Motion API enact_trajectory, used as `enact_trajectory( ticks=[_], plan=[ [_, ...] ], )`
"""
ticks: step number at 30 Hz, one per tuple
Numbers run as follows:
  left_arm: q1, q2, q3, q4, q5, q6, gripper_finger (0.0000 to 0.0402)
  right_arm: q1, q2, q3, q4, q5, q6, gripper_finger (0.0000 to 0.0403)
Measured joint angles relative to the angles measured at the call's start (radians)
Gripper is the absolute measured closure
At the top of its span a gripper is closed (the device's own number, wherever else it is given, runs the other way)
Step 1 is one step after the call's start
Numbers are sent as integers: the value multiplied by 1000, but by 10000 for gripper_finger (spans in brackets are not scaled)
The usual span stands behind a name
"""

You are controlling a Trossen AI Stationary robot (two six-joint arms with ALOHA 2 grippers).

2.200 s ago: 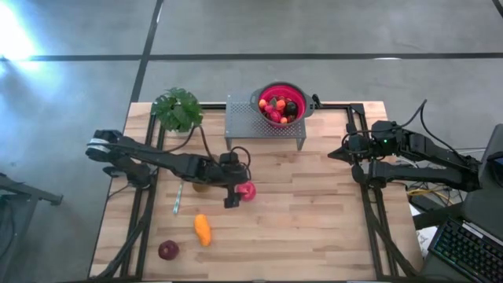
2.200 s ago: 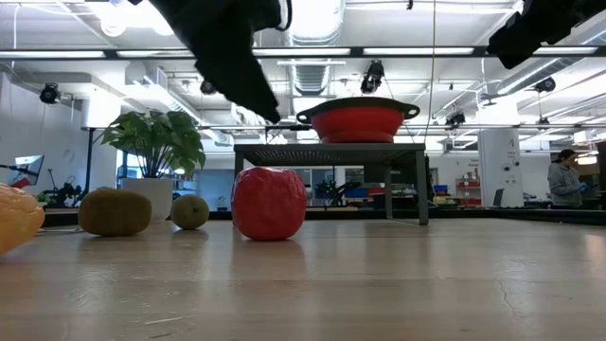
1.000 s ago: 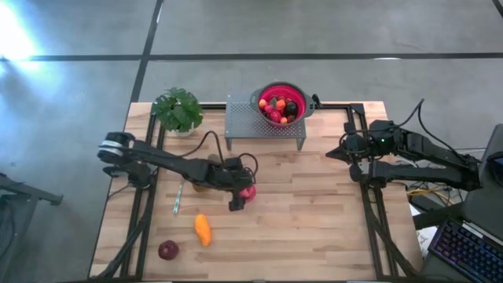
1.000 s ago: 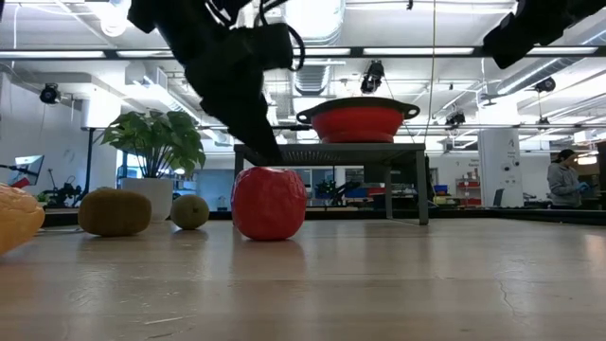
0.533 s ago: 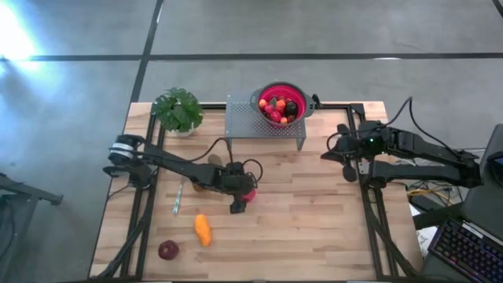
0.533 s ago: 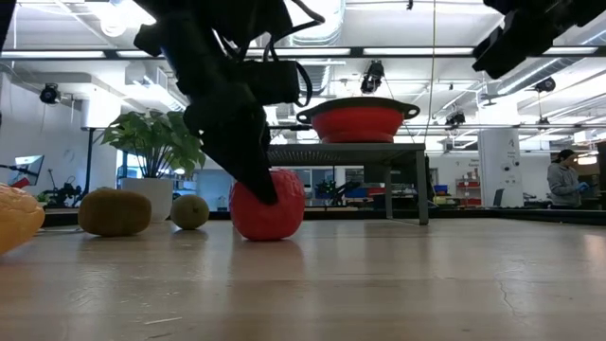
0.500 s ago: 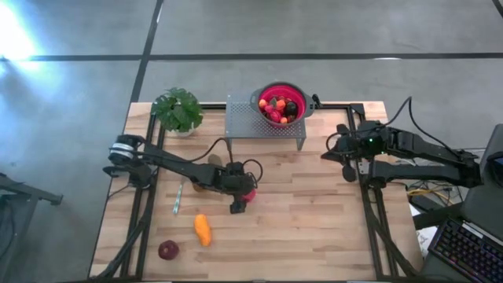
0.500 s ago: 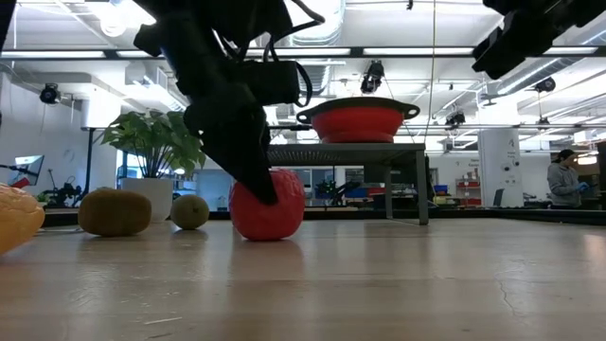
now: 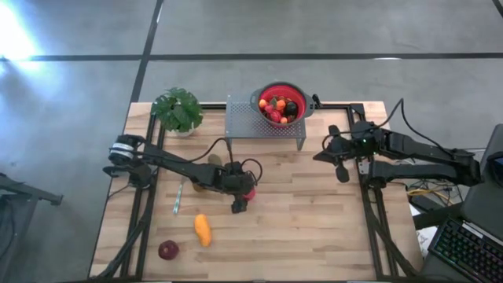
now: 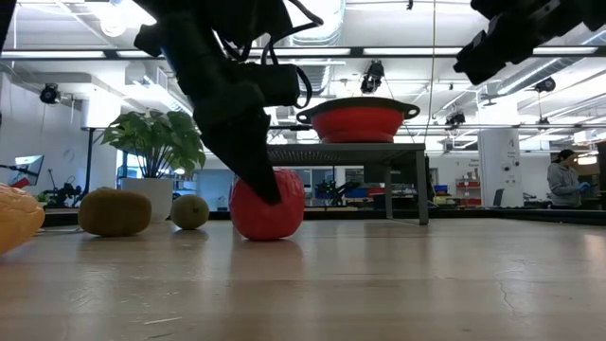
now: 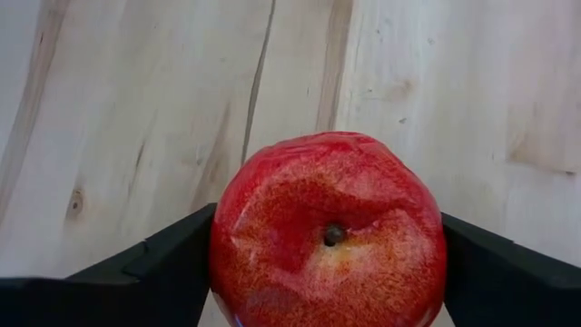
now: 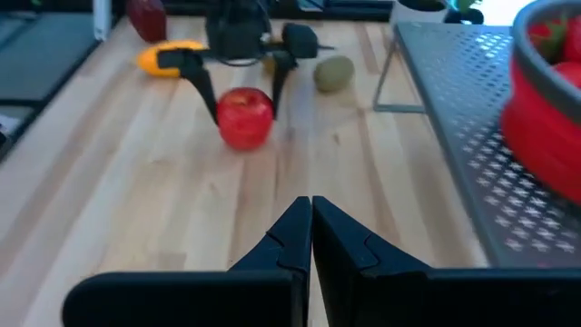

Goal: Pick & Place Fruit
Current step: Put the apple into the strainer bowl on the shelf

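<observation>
Left gripper [image 11: 327, 272] is down just above the desk [image 9: 314, 204], fingers [image 11: 154, 272] spread wide, one each side of the red apple [image 11: 329, 227], lined up to squeeze. Right gripper [image 12: 310, 241], fingers pressed together, hangs clear beside the colander stand [image 9: 263, 119].

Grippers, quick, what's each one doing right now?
Left gripper: open, its fingers either side of the round red toy apple on the wooden table.
Right gripper: shut, empty, above the table.
</observation>
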Motion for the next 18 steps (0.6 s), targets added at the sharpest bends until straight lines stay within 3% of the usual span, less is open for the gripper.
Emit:
enact_trajectory(
  ticks=[6,12,14,18],
  plan=[
    [-8,0,-2,34,0,-11,58,41,-24,-108,180,-50,57,394],
    [-14,-9,-4,165,9,-74,59,181,-61,-241,442,-25,19,394],
    [-14,-15,-4,249,8,-116,59,252,-65,-272,508,74,-38,390],
    [-14,-22,-4,404,10,-193,59,428,-40,-299,587,392,-162,369]
  ],
)
